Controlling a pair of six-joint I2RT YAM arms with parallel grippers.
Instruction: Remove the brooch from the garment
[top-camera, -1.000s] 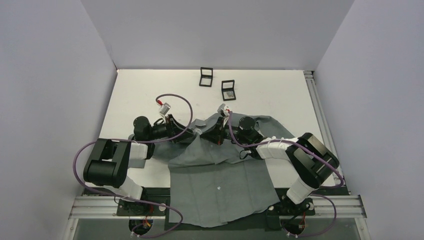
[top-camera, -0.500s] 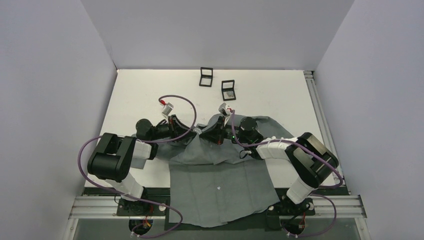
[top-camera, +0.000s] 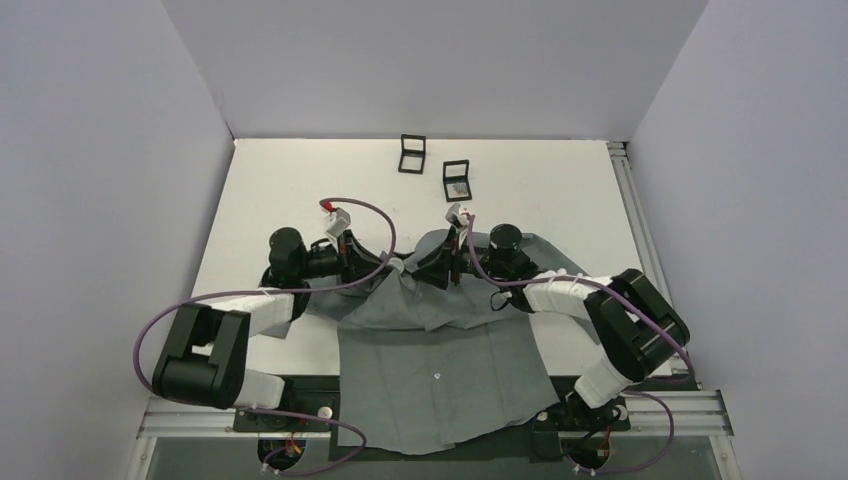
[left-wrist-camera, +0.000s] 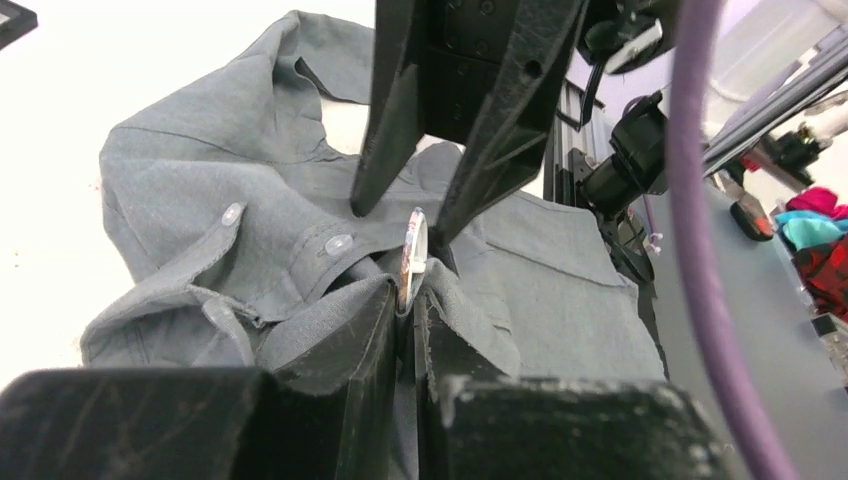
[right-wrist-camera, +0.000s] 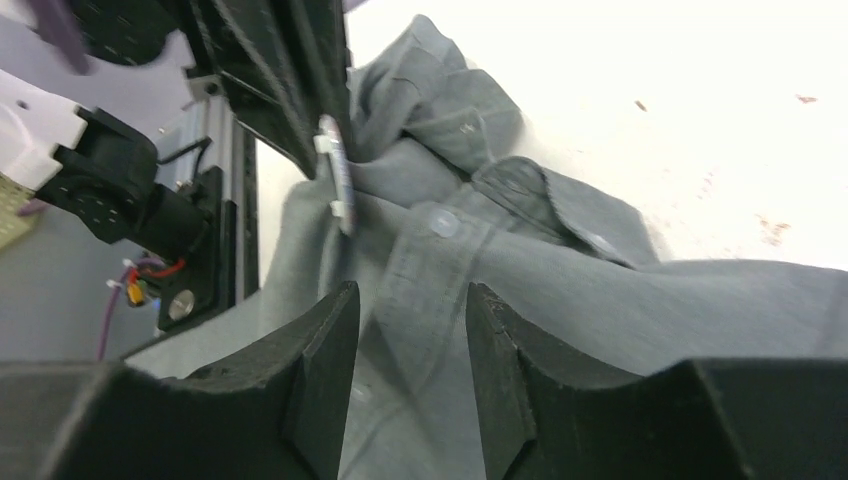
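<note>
The grey garment (top-camera: 440, 370) lies crumpled over the table's near middle, with its collar and white buttons showing in both wrist views. The brooch (left-wrist-camera: 411, 250) stands edge-on as a thin reddish disc at a raised fold of the cloth. My left gripper (left-wrist-camera: 408, 295) is shut on its lower edge, with cloth bunched against both fingers. My right gripper (right-wrist-camera: 410, 300) is open, its fingers (left-wrist-camera: 385, 150) near the brooch but not around it. In the right wrist view the brooch (right-wrist-camera: 335, 185) hangs at the tip of the left fingers (right-wrist-camera: 295, 100). From above, both grippers (top-camera: 410, 268) meet over the collar.
Two small square black boxes (top-camera: 412, 153) (top-camera: 457, 180) stand at the back of the white table (top-camera: 290, 190). Purple cables loop above both arms. A metal rail (top-camera: 640, 240) runs along the right edge. The garment's hem hangs over the near edge between the arm bases.
My left gripper has closed on the brooch. My right gripper, shut a moment ago, has opened. The left arm's elbow has swung down and left.
</note>
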